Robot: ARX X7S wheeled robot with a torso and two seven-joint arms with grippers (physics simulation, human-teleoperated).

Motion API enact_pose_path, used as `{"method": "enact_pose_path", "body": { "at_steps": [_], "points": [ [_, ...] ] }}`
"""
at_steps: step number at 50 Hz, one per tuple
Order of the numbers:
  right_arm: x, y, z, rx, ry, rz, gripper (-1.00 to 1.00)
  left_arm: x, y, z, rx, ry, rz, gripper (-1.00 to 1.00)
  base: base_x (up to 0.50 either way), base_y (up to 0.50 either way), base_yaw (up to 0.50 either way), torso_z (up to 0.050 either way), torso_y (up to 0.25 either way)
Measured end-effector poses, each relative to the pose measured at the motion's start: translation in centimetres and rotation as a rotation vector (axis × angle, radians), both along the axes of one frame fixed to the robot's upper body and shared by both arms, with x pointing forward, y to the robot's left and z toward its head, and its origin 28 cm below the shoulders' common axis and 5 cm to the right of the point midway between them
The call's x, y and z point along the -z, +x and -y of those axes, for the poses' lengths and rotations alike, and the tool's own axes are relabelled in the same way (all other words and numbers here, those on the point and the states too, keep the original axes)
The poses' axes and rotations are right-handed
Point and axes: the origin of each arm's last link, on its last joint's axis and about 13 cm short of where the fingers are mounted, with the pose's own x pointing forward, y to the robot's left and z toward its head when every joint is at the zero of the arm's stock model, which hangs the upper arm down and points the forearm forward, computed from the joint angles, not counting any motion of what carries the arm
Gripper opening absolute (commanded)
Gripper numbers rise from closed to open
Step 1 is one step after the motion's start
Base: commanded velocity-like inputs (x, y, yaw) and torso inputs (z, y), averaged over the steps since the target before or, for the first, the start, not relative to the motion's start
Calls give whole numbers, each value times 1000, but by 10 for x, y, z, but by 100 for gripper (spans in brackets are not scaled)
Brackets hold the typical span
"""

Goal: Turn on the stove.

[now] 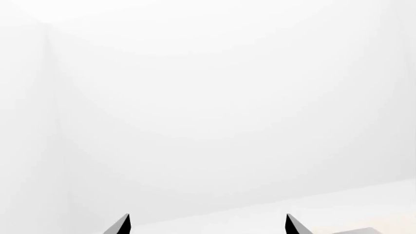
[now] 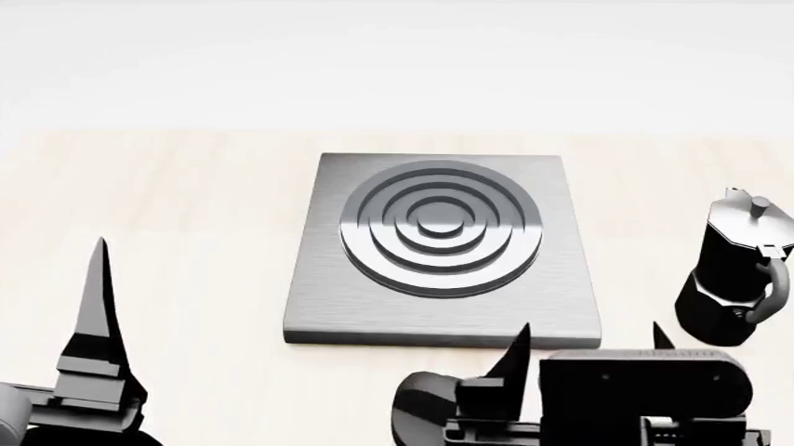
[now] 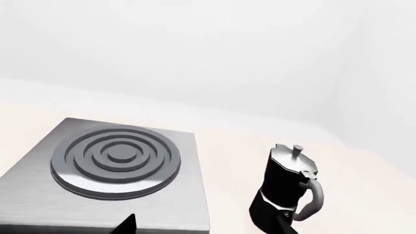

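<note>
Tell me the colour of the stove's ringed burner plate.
Brushed grey metal: the flat square stove plate with raised concentric rings shows best in the head view.

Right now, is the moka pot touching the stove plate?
Apart. The head view shows bare light tabletop between the moka pot and the right edge of the stove; the right wrist view shows the same gap.

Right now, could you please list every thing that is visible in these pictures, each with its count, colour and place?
stove: one, grey metal plate with ring burner, middle of the table; its knob is partly visible
coffee pot: one, black, upright, apart from the stove on its right side
table: one, pale wood, under everything
wall: white, behind the table
left tool: one, black, fingers apart, holding nothing
right tool: one, black, at the stove's near edge, fingers apart
</note>
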Motion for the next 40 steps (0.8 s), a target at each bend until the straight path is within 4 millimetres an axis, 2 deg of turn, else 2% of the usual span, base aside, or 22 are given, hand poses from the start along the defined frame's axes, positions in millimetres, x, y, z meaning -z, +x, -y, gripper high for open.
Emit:
{"method": "enact_pose_path", "body": {
  "at_steps": [40],
  "points": [
    [-29,-15,-12,-41,-73,157,100,0,0,0,-1,-2,0,100,0,0,0,0,0]
  ]
}}
